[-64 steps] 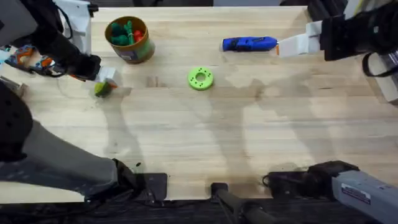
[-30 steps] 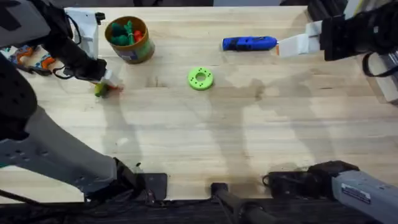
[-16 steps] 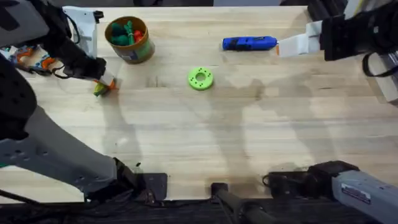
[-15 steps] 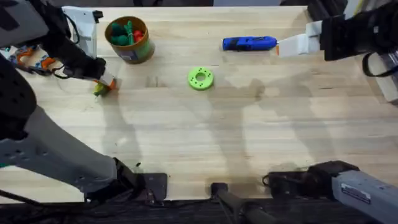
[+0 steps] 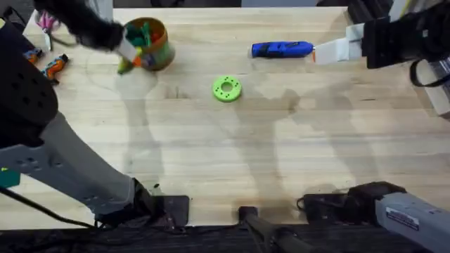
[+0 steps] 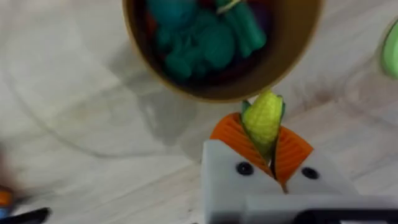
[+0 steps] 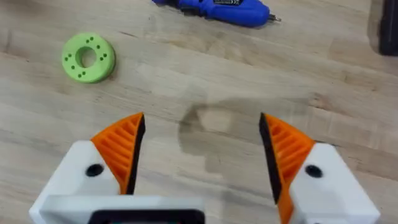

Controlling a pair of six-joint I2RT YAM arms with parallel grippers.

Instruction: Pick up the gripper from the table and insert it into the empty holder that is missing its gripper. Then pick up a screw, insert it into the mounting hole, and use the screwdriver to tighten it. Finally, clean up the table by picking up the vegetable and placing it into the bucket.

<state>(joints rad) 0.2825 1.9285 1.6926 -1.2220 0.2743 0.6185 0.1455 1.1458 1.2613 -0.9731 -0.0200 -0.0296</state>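
My left gripper (image 6: pixel 264 144) is shut on the yellow-green vegetable (image 6: pixel 262 118), which sticks out from between the orange pads (image 6: pixel 230 135). It hangs just outside the near rim of the olive-green bucket (image 6: pixel 186 87); seen from overhead, the gripper (image 5: pixel 128 57) and vegetable (image 5: pixel 124 67) sit at the bucket's (image 5: pixel 160 55) left side. The bucket holds green and red toy vegetables. The blue screwdriver (image 5: pixel 281 49) lies at the back of the table, also visible as the screwdriver (image 7: pixel 214 9) ahead of my right gripper (image 7: pixel 202 152), which is open above bare wood.
A green round disc with holes (image 5: pixel 226 88) lies mid-table, the same disc (image 7: pixel 88 57) left of my right gripper. Orange-handled tools (image 5: pixel 53 65) lie at the far left edge. A white-and-black arm (image 5: pixel 365 43) reaches in from the right.
My left gripper has lifted the vegetable off the table and carried it back and to the right, up to the bucket. The right arm has not moved.
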